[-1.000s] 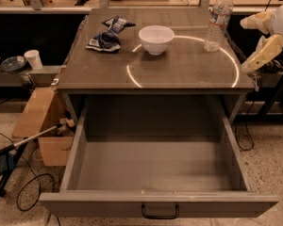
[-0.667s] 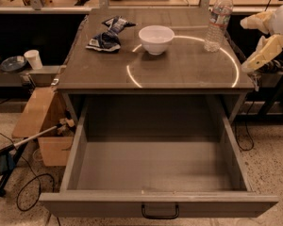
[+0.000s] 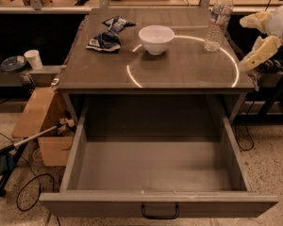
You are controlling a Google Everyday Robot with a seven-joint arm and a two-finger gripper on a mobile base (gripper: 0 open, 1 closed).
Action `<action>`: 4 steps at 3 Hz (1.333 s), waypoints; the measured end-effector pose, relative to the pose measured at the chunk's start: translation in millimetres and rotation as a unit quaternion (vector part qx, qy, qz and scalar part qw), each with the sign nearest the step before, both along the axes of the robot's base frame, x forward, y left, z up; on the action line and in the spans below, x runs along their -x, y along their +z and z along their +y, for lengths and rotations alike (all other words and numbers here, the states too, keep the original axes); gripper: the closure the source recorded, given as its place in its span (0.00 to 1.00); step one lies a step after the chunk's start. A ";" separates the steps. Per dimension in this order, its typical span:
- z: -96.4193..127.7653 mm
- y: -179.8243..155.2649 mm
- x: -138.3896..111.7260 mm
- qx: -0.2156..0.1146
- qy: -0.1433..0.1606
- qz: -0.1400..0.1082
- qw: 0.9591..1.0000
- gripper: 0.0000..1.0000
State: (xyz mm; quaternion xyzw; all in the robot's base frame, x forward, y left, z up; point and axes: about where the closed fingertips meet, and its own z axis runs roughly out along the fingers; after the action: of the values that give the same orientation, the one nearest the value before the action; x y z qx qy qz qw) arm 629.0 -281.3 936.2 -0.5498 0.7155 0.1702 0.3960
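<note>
My gripper (image 3: 253,36) hangs at the right edge of the camera view, just off the right side of the grey cabinet top (image 3: 179,69). Its two cream fingers (image 3: 260,52) are spread apart, open, with nothing between them. The nearest thing is a clear water bottle (image 3: 218,20), standing upright on the top a little to the gripper's left. A white bowl (image 3: 156,38) sits at the middle back of the top. A crumpled dark blue snack bag (image 3: 108,34) lies at the back left. Below, the cabinet's drawer (image 3: 155,171) is pulled fully out and holds nothing.
A cardboard box (image 3: 41,122) stands on the floor left of the cabinet. A long-handled tool (image 3: 12,150) and cables lie beside it. A low shelf at the left carries a white cup (image 3: 34,59) and dark dishes (image 3: 12,63). A lit ring reflects on the top.
</note>
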 end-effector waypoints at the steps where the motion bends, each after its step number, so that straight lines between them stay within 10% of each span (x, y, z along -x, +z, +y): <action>1: 2.5 -2.2 -21.7 0.012 0.004 -0.021 1.000 0.00; 4: -9.6 -3.3 -74.4 0.052 -0.017 -0.078 0.995 0.00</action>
State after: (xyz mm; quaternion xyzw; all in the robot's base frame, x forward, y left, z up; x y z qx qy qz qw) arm 703.3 -290.9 932.9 -0.5692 0.6996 0.0823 0.4241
